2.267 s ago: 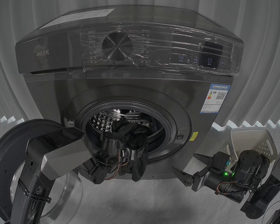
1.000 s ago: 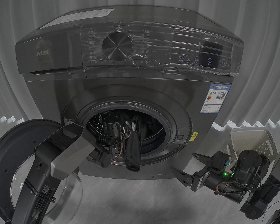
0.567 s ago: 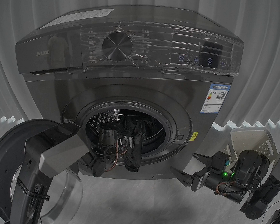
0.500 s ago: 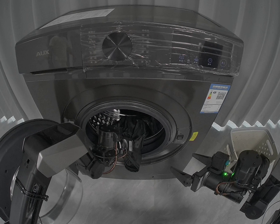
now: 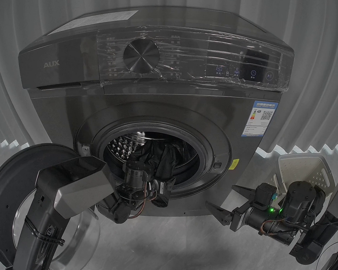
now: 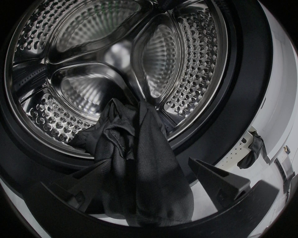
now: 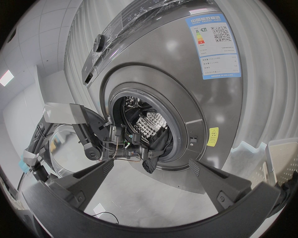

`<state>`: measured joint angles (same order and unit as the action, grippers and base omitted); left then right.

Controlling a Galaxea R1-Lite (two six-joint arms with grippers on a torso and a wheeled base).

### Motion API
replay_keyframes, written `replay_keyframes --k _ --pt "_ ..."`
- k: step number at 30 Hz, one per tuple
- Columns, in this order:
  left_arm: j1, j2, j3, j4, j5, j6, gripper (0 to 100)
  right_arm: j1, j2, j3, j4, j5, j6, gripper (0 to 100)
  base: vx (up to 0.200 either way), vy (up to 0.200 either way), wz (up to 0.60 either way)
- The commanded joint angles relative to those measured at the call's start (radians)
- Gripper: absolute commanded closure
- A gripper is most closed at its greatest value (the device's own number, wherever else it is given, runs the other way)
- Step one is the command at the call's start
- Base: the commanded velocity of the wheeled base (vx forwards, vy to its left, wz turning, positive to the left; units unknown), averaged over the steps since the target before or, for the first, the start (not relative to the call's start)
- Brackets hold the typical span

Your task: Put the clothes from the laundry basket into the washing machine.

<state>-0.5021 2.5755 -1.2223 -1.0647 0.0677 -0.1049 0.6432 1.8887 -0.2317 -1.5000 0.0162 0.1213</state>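
At the mouth of the washing machine (image 5: 170, 104), left gripper (image 6: 148, 161) spread wide and clasping nothing, black garment (image 5: 161, 159) draped between its fingers over the door seal (image 6: 242, 77), partly inside the drum (image 6: 77, 40), right gripper (image 5: 222, 197) wide open and empty near the white laundry basket (image 5: 305, 167).
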Motion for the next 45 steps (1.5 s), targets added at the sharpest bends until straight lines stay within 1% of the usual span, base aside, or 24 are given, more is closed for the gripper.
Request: replay_keyframes --k 1,2,3,10,14,15,17,18,19,21,22,23,24,31,35,45 --pt "-0.001 0.046 -0.029 -0.003 0.003 0.001 0 0.001 0.001 0.0 0.0 0.001 0.0 0 0.0 0.0 0.0" --pt "0.001 0.048 -0.032 -0.003 0.004 0.001 0 0.001 0.001 0.0 0.0 0.001 0.0 0 0.0 0.0 0.0" --pt "0.001 0.049 -0.034 -0.003 0.006 0.001 100 0.004 0.001 0.0 0.0 0.001 0.0 0 0.0 0.0 0.0" --pt "0.01 0.049 -0.063 -0.015 0.018 -0.001 100 0.006 0.001 0.0 0.0 0.001 0.0 0 0.0 0.0 0.0" --pt "0.02 0.051 -0.12 -0.029 0.072 -0.007 100 0.006 0.0 0.0 0.0 0.001 0.0 0 0.0 0.0 0.0" --pt "0.02 0.051 -0.123 -0.029 0.073 -0.007 100 0.006 0.001 0.0 -0.002 0.001 0.0 0 0.0 0.0 0.0" --pt "0.03 0.072 -0.204 -0.052 0.107 -0.009 100 0.007 0.001 0.0 -0.002 0.001 0.0 0 0.0 0.0 0.0" --pt "0.03 0.075 -0.21 -0.054 0.109 -0.009 100 0.007 0.0 0.0 -0.002 0.001 0.0 0 0.0 0.0 0.0" --pt "0.037 0.094 -0.273 -0.06 0.132 -0.009 100 0.007 0.0 0.0 -0.002 0.001 0.0 0 0.0 0.0 0.0" --pt "0.047 0.123 -0.348 -0.063 0.159 -0.009 100 0.007 0.001 0.0 -0.002 0.001 0.0 0 0.0 0.0 0.0" --pt "0.047 0.123 -0.348 -0.063 0.159 -0.009 100 0.007 0.001 0.0 -0.002 0.001 0.0 0 0.0 0.0 0.0" --pt "0.05 0.14 -0.402 -0.063 0.169 -0.009 100 0.007 0.001 0.0 0.0 0.001 0.0 0 0.0 0.0 0.0" --pt "0.051 0.149 -0.427 -0.063 0.17 -0.009 100 0.007 0.001 0.0 0.0 0.001 0.0 0 0.0 0.0 0.0" --pt "0.056 0.192 -0.519 -0.061 0.176 -0.006 100 0.007 0.001 0.0 0.0 0.001 0.0 0 0.0 0.0 0.0" --pt "0.066 0.218 -0.583 -0.058 0.196 -0.001 100 0.007 0.001 0.0 0.0 0.001 0.0 0 0.0 0.0 0.0" --pt "0.08 0.219 -0.623 -0.051 0.202 -0.001 100 0.007 0.001 0.002 0.0 0.001 0.0 0 0.0 0.0 0.0"
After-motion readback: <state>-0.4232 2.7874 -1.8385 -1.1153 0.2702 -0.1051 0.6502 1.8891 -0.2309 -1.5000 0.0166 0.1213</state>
